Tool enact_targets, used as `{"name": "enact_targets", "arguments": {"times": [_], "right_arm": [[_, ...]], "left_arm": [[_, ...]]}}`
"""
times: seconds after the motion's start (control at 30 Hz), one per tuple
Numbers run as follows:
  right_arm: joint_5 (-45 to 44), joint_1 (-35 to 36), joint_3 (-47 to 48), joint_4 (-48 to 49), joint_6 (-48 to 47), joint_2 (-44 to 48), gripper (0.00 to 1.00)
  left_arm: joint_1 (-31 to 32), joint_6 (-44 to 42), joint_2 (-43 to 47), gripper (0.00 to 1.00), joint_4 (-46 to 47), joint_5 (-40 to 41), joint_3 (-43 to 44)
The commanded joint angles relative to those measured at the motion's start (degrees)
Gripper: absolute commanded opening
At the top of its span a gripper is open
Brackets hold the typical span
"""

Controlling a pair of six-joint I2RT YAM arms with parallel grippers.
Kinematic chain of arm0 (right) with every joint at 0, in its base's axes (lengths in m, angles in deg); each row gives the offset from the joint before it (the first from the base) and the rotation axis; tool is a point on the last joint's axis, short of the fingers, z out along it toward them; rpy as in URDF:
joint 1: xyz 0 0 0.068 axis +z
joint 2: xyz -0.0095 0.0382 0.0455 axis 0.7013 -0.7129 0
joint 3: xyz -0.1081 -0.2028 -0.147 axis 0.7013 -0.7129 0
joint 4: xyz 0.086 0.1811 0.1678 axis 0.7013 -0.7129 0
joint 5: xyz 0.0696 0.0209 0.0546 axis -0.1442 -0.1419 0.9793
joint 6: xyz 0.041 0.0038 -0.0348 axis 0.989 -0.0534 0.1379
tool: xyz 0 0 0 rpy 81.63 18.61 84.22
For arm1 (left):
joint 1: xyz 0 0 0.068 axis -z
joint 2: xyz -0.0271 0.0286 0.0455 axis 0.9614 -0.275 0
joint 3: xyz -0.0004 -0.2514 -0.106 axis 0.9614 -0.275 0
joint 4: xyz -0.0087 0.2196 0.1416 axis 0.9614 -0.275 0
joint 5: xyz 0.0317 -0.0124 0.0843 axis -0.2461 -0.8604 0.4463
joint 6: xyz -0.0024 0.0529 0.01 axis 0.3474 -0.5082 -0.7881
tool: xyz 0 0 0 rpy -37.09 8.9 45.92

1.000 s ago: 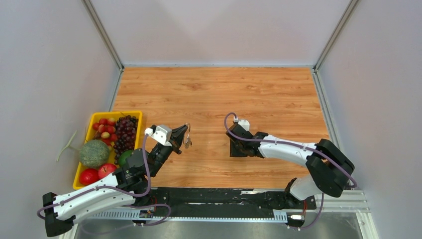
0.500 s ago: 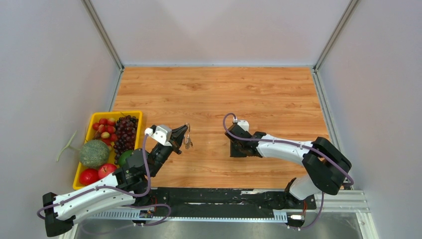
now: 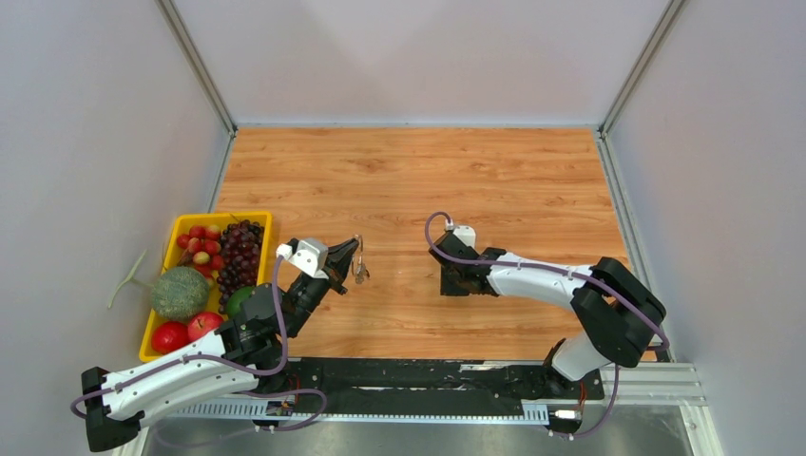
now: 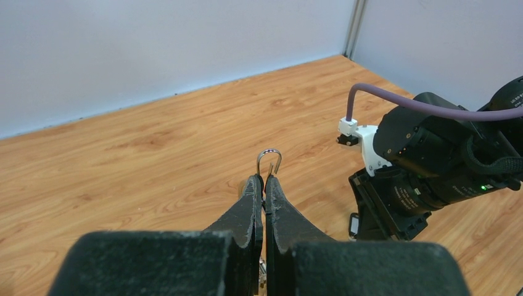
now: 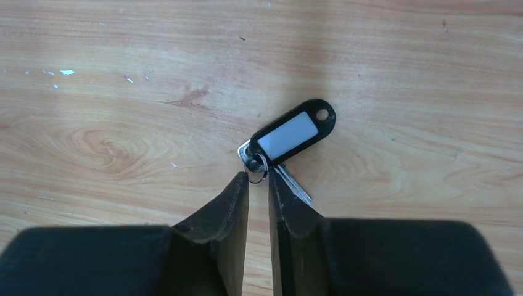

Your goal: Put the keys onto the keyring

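Keys [image 5: 285, 139] lie flat mid-table [image 3: 532, 180], open wood all around. My right gripper [image 5: 258, 177] is narrowed at their small ring; I can't tell if it grips. My left gripper [image 4: 263, 180] pinches the keyring [image 4: 269, 159] aloft, well apart.

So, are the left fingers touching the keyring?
Touching. The left wrist view shows the left gripper clamped shut on the keyring, its wire loop poking out beyond the fingers.
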Motion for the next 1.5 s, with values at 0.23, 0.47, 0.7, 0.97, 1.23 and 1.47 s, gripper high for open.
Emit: {"name": "enact_targets", "arguments": {"times": [0.23,0.47,0.7,0.97,1.23,1.47], "right_arm": [[-2.63,-0.28,2.95,2.51,-2.33,0.5,0.13],[-2.44,-0.27,3.33,3.68,-3.52,-0.85,0.01],[-2.41,0.17,2.06,5.17,-7.25,4.24,0.0],[5.31,0.4,1.04,4.22,-17.44,19.13,0.0],[20.27,0.4,3.64,2.24,-29.81,27.67,0.0],[30.15,0.41,6.37,2.07,-32.74,30.05,0.0]], "left_arm": [[-0.14,0.43,0.17,0.0,2.04,-0.86,0.15],[-0.16,0.43,0.22,0.0,2.02,-0.87,0.15],[-0.14,0.43,0.01,0.0,2.08,-0.88,0.14],[-0.16,0.61,-0.14,0.0,2.04,-1.45,0.28],[-0.11,0.71,0.51,0.0,2.54,-3.83,0.03],[-0.17,0.44,1.85,0.0,4.44,-8.78,-0.99]]}}
